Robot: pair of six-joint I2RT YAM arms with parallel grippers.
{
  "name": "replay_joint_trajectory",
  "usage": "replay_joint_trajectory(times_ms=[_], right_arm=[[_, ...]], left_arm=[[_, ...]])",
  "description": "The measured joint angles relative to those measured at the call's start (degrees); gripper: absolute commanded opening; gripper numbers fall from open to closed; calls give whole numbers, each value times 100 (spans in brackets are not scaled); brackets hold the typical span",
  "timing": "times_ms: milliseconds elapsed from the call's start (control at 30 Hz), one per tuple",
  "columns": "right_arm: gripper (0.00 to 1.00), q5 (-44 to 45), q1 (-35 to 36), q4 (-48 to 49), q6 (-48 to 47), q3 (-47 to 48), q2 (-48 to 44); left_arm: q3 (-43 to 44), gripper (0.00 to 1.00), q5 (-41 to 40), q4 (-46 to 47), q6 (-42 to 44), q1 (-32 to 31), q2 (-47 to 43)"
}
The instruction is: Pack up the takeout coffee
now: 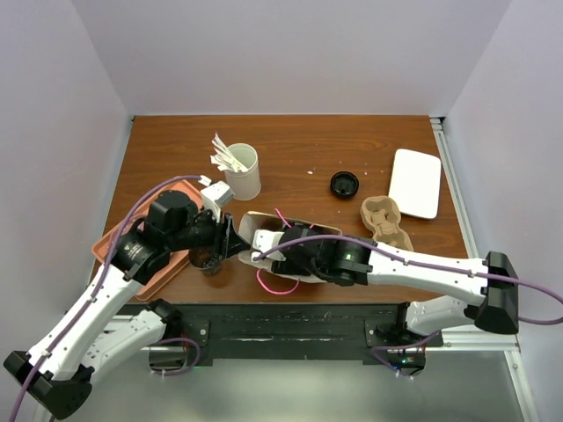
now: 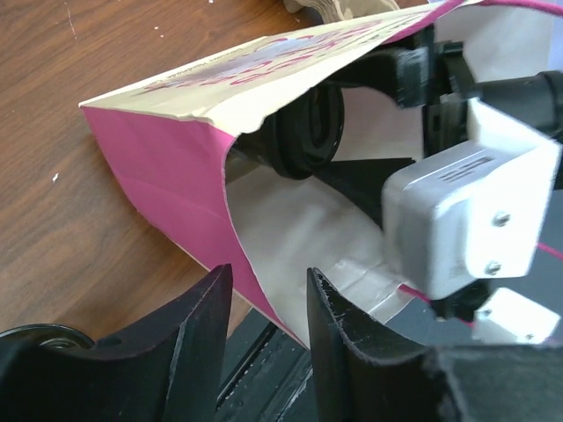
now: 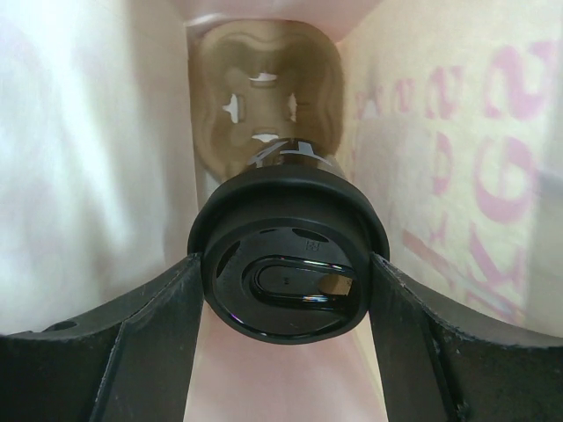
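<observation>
The takeout coffee point(image 3: 287, 280), a dark cup with a round black lid, lies inside a paper bag point(image 1: 274, 230) that stands upright at the table's near middle. My right gripper point(image 3: 286, 264) reaches into the bag and is shut on the cup, one finger against each side of the lid. A tan pulp carrier point(image 3: 264, 97) sits at the bag's bottom. My left gripper point(image 2: 268, 274) is at the bag's mouth, its jaws apart. The bag's pink upper edge point(image 2: 176, 193) runs between the fingers without being pinched. The black lid point(image 2: 308, 132) also shows through the mouth.
A white cup of stirrers point(image 1: 241, 170) stands behind the bag. Another dark cup point(image 1: 209, 261) sits by the orange tray point(image 1: 123, 251) under my left arm. A loose black lid point(image 1: 344, 185), a second pulp carrier point(image 1: 387, 221) and a white tray point(image 1: 415, 182) lie at the right.
</observation>
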Motion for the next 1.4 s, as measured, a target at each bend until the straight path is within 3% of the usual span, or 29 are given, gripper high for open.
replay_joint_trajectory(times_ms=[67,167,200,233,333,400,733,1000,1167,1267,1400], right_arm=[[30,44,0,0,2,-28,-116],[30,164,0,-9,-9,-98,-291],[30,192,0,-17,-20,-125,-337],[30,223,0,-33,-26,-144,-372],[29,264,-2,-105,-26,-256,-535],[29,262,-2,-181,-11,-372,-706],[27,227,-7,-343,48,-673,-927],[27,219,-7,-407,46,-868,-918],[26,282,-7,-308,44,-1045,-918],[26,293,-7,-295,46,-1056,-918],[28,334,-7,-271,50,-1056,-918]], left_arm=[[0,29,4,2,-26,0,57],[-46,26,37,72,-98,0,72],[-92,28,74,122,-118,0,48],[-142,37,109,175,-160,0,20],[-378,50,223,376,-330,0,-181],[-494,54,245,402,-483,0,-367],[-472,57,125,446,-555,0,-192],[92,56,-245,192,-291,-20,378],[227,51,-214,240,-229,-22,402],[225,42,-107,267,-243,-24,400],[142,20,81,437,-323,-39,334]])
